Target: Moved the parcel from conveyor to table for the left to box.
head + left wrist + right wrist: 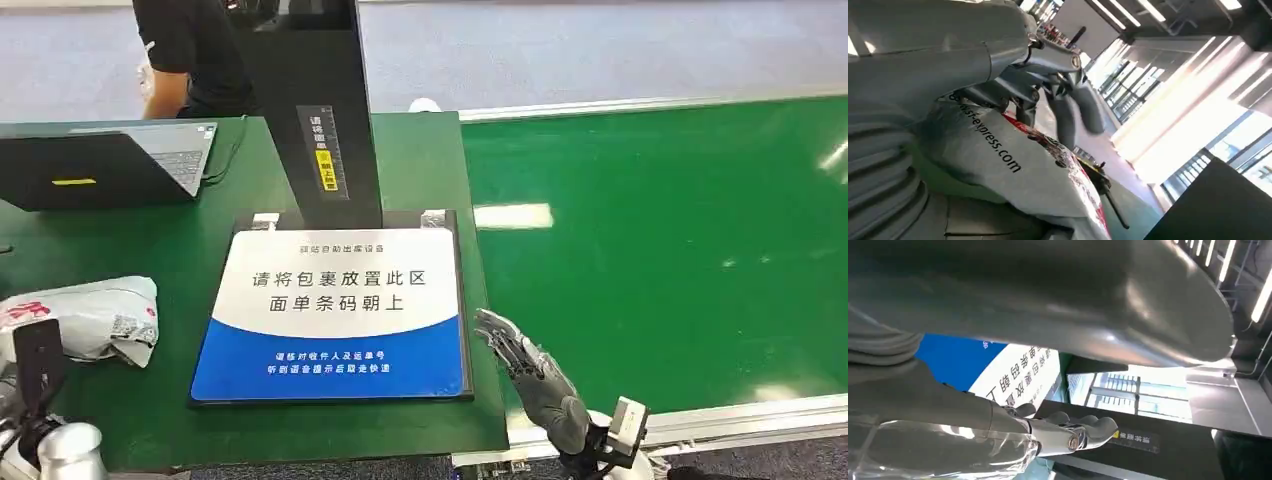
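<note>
Grey-white plastic parcel (pixel 88 318) lies on the green table (pixel 420 170) at its near left corner, well left of the blue-and-white scanning mat (pixel 335 315) and far from the green conveyor (pixel 660 250). From the left wrist view I read my left hand (pixel 1048 85) as draped over the parcel (pixel 1013 165), fingers (pixel 1083 107) hooked over the bag's upper side, but I cannot tell whether they actually pinch the film or merely rest on it. Right hand (pixel 530 375) hovers with fingers spread and holding nothing, just off the table's near right corner, beside the mat's edge; the right wrist view shows the same hand (pixel 1068 432) with nothing in it. My concerns: the bag looks soft and slack, so a loose hold could let it slide out or fold when I lift. It sits near the table edge, so a nudge could push it off. A laptop (pixel 110 165) stands behind it and a person (pixel 190 50) beyond that, so a wide swing of the left arm risks contact. The right hand could snag the mat's corner if it moves inward.
</note>
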Tool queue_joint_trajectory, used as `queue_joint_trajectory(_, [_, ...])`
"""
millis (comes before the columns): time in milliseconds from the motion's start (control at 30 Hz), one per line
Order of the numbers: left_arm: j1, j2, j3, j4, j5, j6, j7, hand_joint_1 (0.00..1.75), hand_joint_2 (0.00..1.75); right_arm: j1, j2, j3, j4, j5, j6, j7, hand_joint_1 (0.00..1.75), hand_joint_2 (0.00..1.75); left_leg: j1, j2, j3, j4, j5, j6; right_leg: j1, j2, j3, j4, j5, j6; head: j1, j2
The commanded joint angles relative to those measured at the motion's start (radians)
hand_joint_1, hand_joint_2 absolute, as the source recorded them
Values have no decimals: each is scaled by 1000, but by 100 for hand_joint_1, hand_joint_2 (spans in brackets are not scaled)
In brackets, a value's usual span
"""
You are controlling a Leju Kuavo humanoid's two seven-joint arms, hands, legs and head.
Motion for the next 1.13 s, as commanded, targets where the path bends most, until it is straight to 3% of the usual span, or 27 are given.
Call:
queue_joint_trajectory(33, [-42, -15, -75, 89, 5, -36, 88, 0, 175, -3, 5, -9, 14, 8, -12, 6, 0, 0, 0, -3, 1, -1, 1, 0, 0, -3, 2, 0, 0, -2, 0, 0])
queue_joint_trajectory(167, [-31, 5, -156, 115, -102, -175, 230, 0, 175, -5, 6, -11, 21, 9, -8, 8, 0, 0, 0, -5, 2, -1, 1, -1, 0, -6, 3, 0, 0, -2, 0, 0])
queue_joint_trajectory(233, [-30, 2, -171, 111, -106, -204, 240, 0, 175, -9, 7, -13, 27, 9, -7, 9, 0, 0, 0, -5, 2, -2, 1, -1, 0, -5, 3, -1, 0, -2, 0, 0])
queue_joint_trajectory(300, [-25, -7, -201, 85, 11, -355, 174, 0, 175, -11, 7, -18, 33, 9, -8, 7, 0, 0, 0, -4, 2, -2, 1, -1, 0, -5, 2, -1, 0, -2, 0, 0])
queue_joint_trajectory(533, [-29, -13, -208, 84, 4, -354, 180, 0, 175, -10, 5, -20, 33, 9, -8, 7, 0, 0, 0, -2, 3, -2, 0, -1, 0, -3, 3, -1, 0, -2, 0, 0])
queue_joint_trajectory(567, [-16, -20, -221, 51, 212, -554, 70, 0, 175, -5, 8, -24, 30, 9, -7, 7, 0, 0, 0, -2, 2, -1, 0, -1, 0, -3, 2, -1, 0, -2, 0, 0])
queue_joint_trajectory(667, [48, -25, -340, -41, 511, -916, -64, 0, 175, -11, 2, -17, 42, 4, 4, -1, 0, 0, 0, -3, 3, -1, 0, -1, 1, -4, 3, 0, 0, -3, 0, 0])
queue_joint_trajectory(800, [107, -28, -470, -135, 640, -1088, -109, 0, 175, -43, -5, 5, 73, -5, 5, -1, 0, 0, 0, -2, 0, 0, 0, 0, 1, -2, 1, 0, 0, -1, 0, 0])
queue_joint_trajectory(867, [122, 0, -558, -154, 761, -1304, -214, 0, 175, -70, -7, 13, 103, -11, 12, -1, 0, 0, 0, -2, 1, 0, 0, 0, 1, -2, 1, 0, 0, -1, 0, 0])
queue_joint_trajectory(1000, [149, 20, -696, -247, 777, -1480, -330, 0, 175, -111, -11, 18, 157, -22, 20, -1, 0, 0, 0, 0, 2, 0, 0, 0, 0, -1, 1, 0, 1, -3, 0, 0])
queue_joint_trajectory(1133, [132, -3, -759, -209, 729, -1410, -328, 0, 175, -107, -3, 18, 149, -19, 14, -1, 0, 0, 0, -2, 1, 0, 0, -1, 0, -3, 2, 0, 1, -2, 0, 0])
